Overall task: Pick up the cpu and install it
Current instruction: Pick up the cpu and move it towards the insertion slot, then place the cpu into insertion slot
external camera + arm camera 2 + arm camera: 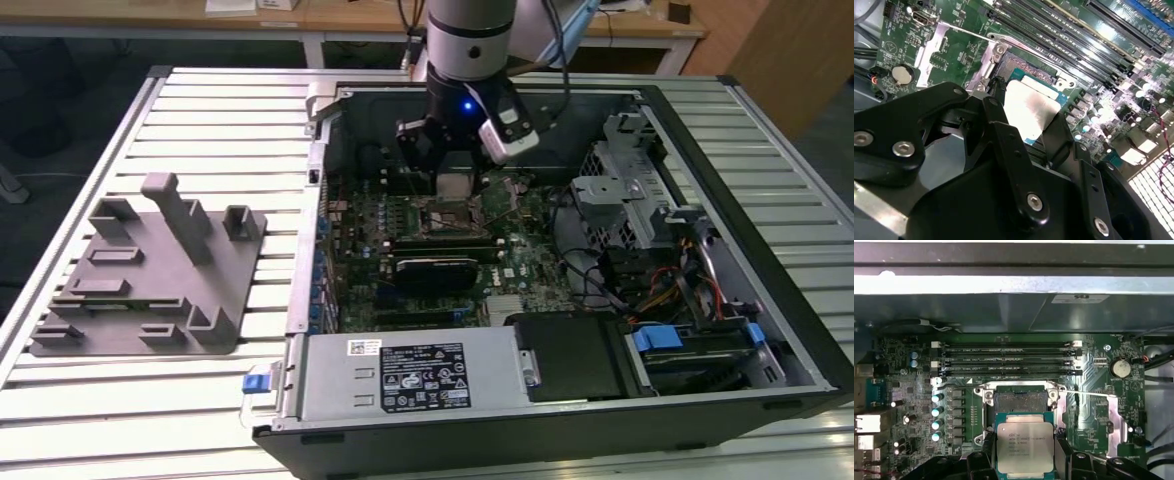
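Tool: the black two-fingered tool [1025,456] is clamping the small flat square silver-topped cpu [1025,445] by two opposite edges, its fingers [1056,135] set narrow.
Cpu: hanging over the green motherboard [527,265], close to the open metal-framed socket [1021,401] and not seated.
Case: the open black computer case [801,340] is lying on the slatted metal tabletop [214,110].
Fixture: the grey plastic fixture plate [147,290] is sitting at the exterior view's left, well apart.

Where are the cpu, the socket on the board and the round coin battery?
cpu [1025,447]: first wrist view, middle of its silver top.
socket [1020,401]: first wrist view, its dark centre.
coin battery [1120,368]: first wrist view, its round face.
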Robot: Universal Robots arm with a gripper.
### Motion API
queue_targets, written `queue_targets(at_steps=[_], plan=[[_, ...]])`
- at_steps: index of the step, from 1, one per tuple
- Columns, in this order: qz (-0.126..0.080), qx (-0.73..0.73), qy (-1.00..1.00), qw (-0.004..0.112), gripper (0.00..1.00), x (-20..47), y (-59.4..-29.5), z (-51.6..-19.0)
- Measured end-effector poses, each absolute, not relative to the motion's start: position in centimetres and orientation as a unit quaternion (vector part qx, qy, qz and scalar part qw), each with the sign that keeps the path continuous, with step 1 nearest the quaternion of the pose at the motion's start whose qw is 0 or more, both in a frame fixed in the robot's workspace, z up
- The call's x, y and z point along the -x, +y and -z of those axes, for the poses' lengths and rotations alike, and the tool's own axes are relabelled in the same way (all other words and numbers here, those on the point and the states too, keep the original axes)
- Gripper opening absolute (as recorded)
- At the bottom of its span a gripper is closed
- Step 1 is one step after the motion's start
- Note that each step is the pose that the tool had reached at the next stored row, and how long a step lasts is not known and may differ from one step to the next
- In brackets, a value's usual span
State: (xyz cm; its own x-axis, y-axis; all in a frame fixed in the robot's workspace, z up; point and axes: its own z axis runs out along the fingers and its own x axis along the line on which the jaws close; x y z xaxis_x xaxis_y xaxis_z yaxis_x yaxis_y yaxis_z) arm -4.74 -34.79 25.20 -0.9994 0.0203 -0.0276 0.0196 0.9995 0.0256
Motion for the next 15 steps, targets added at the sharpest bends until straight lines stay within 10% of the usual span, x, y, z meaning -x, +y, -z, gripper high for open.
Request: queue_targets(at_steps=[15], plan=[[-0.006, -0.009, 1.0, 0.014, 0.55, 4.74, -34.61, -24.25]])
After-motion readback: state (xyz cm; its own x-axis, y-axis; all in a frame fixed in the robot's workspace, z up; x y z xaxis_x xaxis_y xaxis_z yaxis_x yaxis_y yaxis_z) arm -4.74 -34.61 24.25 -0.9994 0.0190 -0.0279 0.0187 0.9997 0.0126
